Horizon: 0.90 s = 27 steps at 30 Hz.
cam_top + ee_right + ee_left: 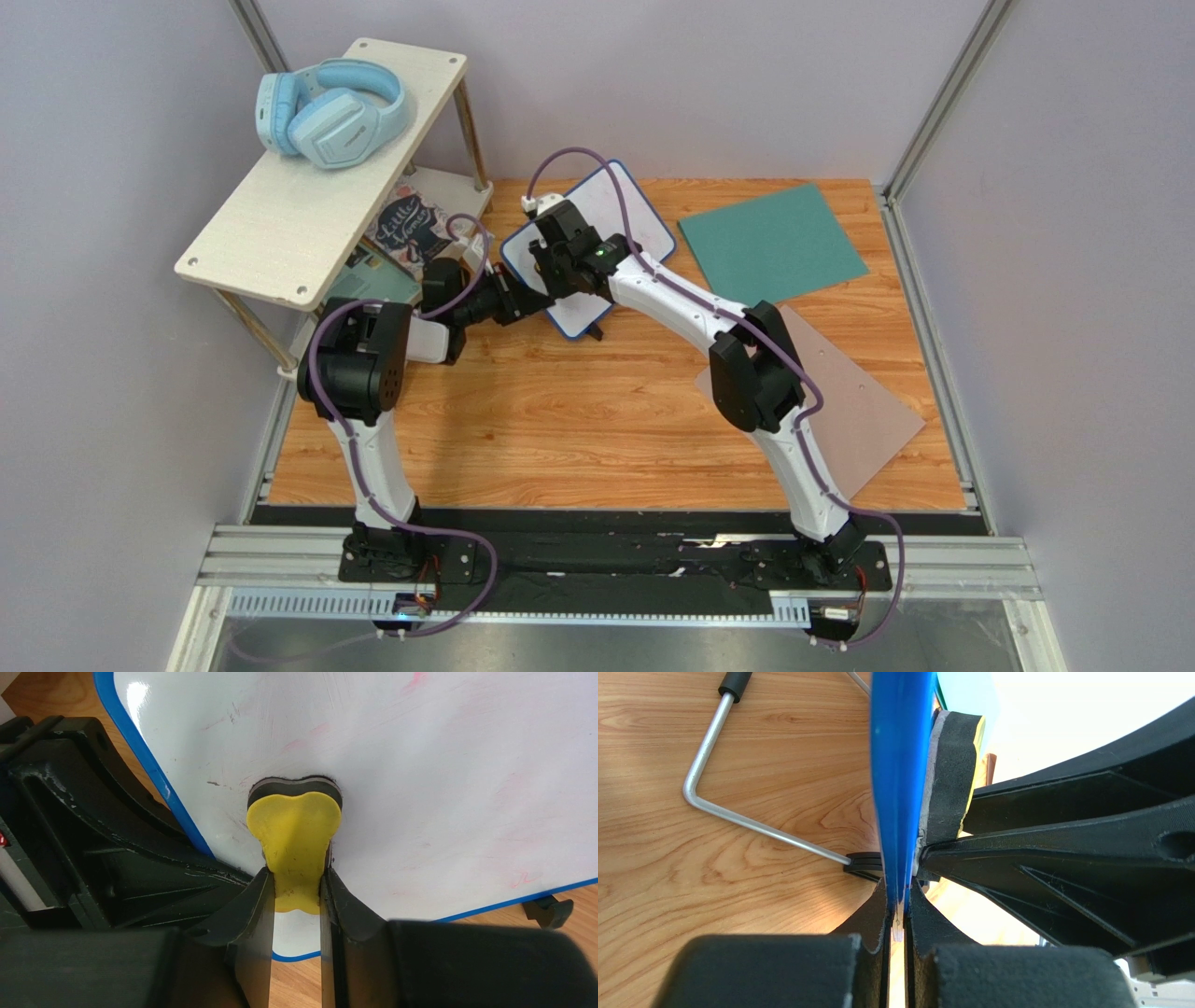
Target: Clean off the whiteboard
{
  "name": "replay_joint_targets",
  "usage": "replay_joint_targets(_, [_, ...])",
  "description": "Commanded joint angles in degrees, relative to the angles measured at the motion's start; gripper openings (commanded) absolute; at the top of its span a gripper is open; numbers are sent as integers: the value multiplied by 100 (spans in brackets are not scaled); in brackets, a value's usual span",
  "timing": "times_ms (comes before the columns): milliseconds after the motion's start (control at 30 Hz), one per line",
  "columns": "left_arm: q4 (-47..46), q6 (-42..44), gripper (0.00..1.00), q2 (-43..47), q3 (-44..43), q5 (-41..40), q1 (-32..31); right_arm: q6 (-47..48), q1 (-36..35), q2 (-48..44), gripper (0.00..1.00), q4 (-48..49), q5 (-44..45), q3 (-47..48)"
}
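Note:
The whiteboard (pixel 631 210) is propped up tilted at the back middle of the table; it is glossy white with a blue frame and faint pink smears (pixel 449 784). My left gripper (pixel 522 298) is shut on the board's near-left blue edge (pixel 899 777), with the frame pinched between its pads (pixel 898 910). My right gripper (pixel 557 261) is shut on a yellow-backed eraser (pixel 295 829) and presses its black felt side against the board face near the lower left corner. The eraser also shows in the left wrist view (pixel 952 763), edge-on against the board.
The board's wire stand (pixel 703 791) rests on the wooden table behind it. A white shelf (pixel 281 224) with blue headphones (pixel 333 112) stands at the back left, a book (pixel 414 231) under it. A teal sheet (pixel 772 238) and a grey-brown sheet (pixel 856 406) lie to the right.

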<state>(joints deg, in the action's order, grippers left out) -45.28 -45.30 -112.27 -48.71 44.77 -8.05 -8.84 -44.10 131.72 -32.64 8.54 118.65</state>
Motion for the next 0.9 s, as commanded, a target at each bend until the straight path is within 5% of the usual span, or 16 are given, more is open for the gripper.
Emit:
replay_joint_targets(0, [-51, 162, 0, -111, -25, 383, -170, -12, -90, 284, 0, 1374, 561, 281])
replay_joint_targets(333, [-60, 170, 0, -93, -7, 392, -161, 32, -20, 495, 0, 1647, 817, 536])
replay_joint_targets(867, [-60, 170, 0, -85, -7, 365, -161, 427, -20, -138, 0, 524, -79, -1142])
